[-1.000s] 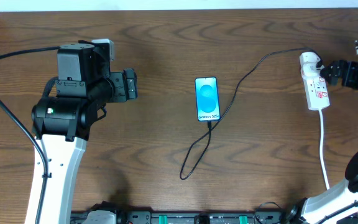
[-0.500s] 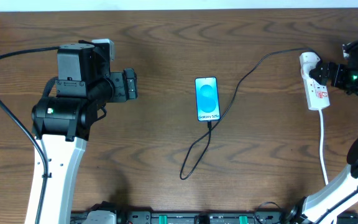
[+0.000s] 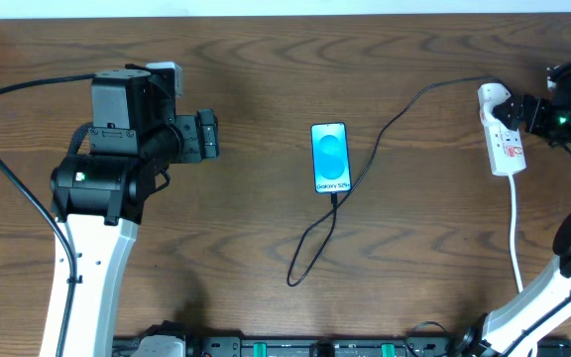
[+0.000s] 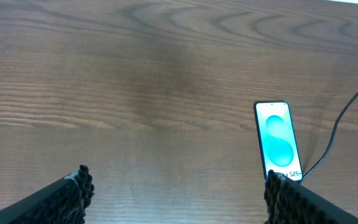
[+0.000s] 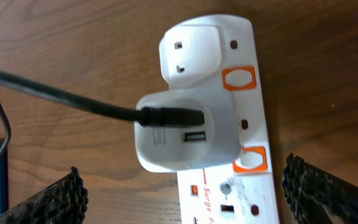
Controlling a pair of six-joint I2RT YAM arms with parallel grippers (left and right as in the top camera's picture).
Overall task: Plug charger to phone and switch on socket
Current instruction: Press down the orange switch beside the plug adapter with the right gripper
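Plugged in, switch to go
On the worktop [image 3: 266, 79], left tool [image 3: 211, 135] open, empty, well left of the phone [image 3: 330, 157]; right tool [image 3: 519, 113] open beside the socket [image 3: 504, 139], far right of the phone. The charger [image 3: 385, 129] looks plugged into the phone; switching remains.

We see the phone [image 3: 330, 157] flat and face up at the middle of the bench [image 3: 266, 79], its blue-and-white screen lit, long side running far to near. The charger [image 5: 73, 99], a thin black cable, meets the phone's near end, loops toward the near edge, then curves along the phone's right side to the far right. There it enters a white adapter [image 5: 185, 134] seated in the socket [image 3: 509, 149], a white strip with orange-red switches [image 5: 238, 78].
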